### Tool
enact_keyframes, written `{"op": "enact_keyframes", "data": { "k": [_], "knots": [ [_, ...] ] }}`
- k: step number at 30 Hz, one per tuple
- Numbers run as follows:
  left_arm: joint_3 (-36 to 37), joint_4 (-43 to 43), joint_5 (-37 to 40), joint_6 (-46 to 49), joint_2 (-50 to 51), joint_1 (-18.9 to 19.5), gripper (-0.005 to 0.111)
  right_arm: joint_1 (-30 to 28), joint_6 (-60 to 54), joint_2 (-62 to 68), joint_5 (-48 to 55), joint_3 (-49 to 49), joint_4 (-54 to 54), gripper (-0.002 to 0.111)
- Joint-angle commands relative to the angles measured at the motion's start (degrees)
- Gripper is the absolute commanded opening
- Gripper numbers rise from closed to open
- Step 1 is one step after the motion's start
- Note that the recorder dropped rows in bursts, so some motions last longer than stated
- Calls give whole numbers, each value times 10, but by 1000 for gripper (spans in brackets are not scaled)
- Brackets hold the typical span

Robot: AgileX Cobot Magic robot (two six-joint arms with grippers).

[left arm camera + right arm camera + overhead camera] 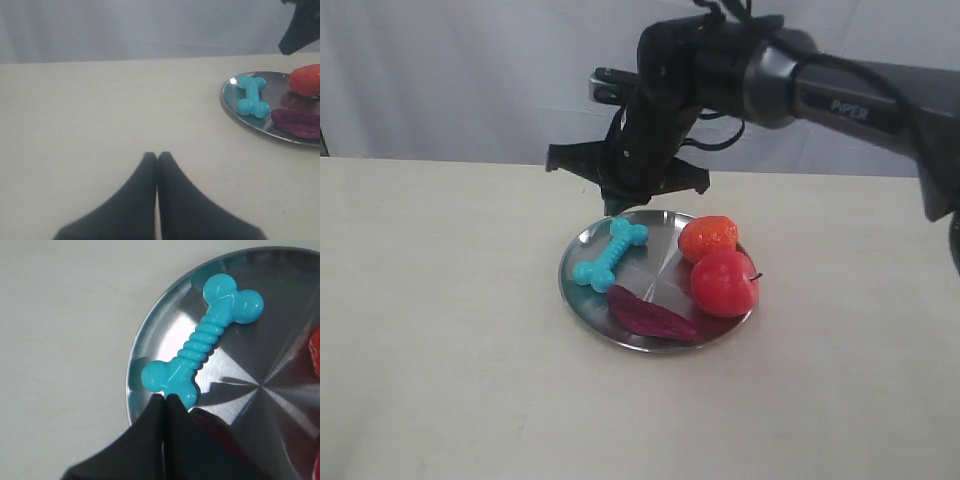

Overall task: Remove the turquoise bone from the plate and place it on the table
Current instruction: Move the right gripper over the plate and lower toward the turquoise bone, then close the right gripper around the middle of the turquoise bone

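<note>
Above far-left rim of plate (146,338), right tool (164,396) hovers, fingers together, over turquoise bone (202,347): approach step. Next: open, descend, straddle ribbed shaft.

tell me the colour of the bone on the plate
The bone is turquoise, clearest in the right wrist view.

Glossy ribbed bone (202,342), shiny metal plate (280,405)

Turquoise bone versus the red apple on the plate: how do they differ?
The turquoise bone is blue-green, the apple red. The bone is long, ribbed, with knobbed ends; the apple is round with a thin stem. In the exterior view the bone lies left on the plate, the apple right. Both rest on it.
</note>
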Motion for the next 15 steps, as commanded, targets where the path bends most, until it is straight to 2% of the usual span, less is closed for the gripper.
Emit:
{"op": "enact_keyframes", "data": {
  "k": [1,15],
  "knots": [
    [2,0,0,-1,-1,-2,0,0,10,36,-34,-5,-8,-1],
    [2,0,0,-1,-1,-2,0,0,28,74,-100,-5,-34,0]
  ]
}}
